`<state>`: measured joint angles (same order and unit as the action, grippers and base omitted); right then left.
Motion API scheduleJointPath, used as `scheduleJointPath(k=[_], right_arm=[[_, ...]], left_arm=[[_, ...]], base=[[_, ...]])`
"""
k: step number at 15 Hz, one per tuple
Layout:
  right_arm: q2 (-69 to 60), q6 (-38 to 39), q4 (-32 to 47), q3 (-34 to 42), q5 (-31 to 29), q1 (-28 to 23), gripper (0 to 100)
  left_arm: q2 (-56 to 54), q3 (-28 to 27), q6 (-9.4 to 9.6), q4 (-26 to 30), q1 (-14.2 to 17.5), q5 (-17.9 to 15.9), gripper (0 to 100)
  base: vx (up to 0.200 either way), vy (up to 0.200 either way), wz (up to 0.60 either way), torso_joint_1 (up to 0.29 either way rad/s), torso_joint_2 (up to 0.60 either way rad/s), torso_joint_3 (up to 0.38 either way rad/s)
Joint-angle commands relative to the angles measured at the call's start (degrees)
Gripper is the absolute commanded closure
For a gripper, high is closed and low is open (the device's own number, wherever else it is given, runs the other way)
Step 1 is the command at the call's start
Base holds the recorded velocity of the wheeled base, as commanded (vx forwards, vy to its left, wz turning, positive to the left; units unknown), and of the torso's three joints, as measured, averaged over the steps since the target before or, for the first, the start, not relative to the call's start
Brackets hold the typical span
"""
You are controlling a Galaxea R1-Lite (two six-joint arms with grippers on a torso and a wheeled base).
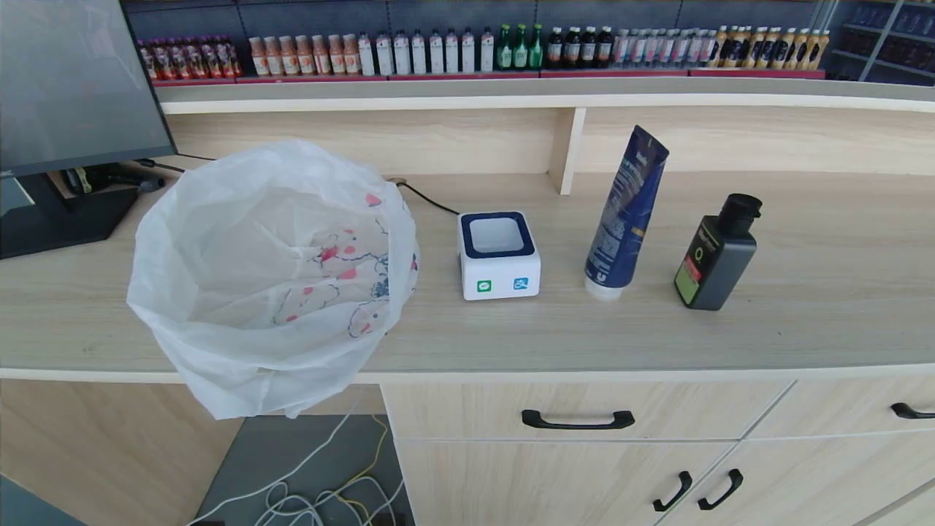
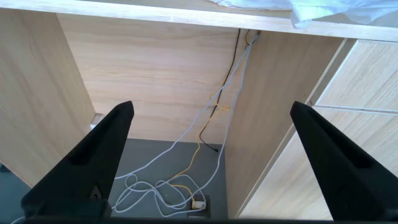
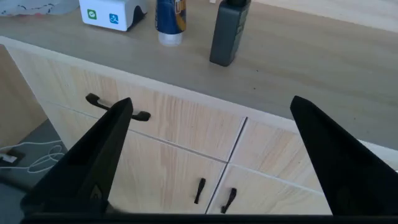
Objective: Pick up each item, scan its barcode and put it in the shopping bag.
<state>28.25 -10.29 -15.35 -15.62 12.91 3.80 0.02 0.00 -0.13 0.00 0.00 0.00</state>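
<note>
A white plastic shopping bag (image 1: 274, 274) stands open on the left of the wooden counter (image 1: 825, 307). To its right sits a small white barcode scanner (image 1: 500, 255) with a dark blue rim. A blue tube (image 1: 626, 213) stands upright on its white cap, and a dark grey bottle (image 1: 718, 254) with a black cap stands to its right. My left gripper (image 2: 211, 158) hangs open below the counter's edge, over the floor cables. My right gripper (image 3: 211, 155) is open in front of the drawers, below the tube (image 3: 169, 17) and bottle (image 3: 229, 31).
A monitor (image 1: 73, 80) on a black stand occupies the counter's far left. A raised shelf (image 1: 511, 91) with a divider runs behind the items, with rows of bottles beyond. Drawers with black handles (image 1: 577, 420) lie below. Cables (image 2: 186, 180) lie on the floor under the counter.
</note>
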Motion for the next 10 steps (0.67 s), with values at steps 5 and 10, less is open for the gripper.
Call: scheduleJointPath(k=[5,10], right_arm=[[25.54,-4.3,-21.3,-1.96,-0.69,12.98,0],[38.11,-4.13,-32.73,-7.76,-15.72,27.49,0]], left_arm=[[-0.02,0.0,-0.04,0.0,0.0,0.0,0],[-0.02,0.0,-0.04,0.0,0.0,0.0,0]], base=[[0.0,0.0,0.0,0.0,0.0,0.0],[0.0,0.0,0.0,0.0,0.0,0.0]])
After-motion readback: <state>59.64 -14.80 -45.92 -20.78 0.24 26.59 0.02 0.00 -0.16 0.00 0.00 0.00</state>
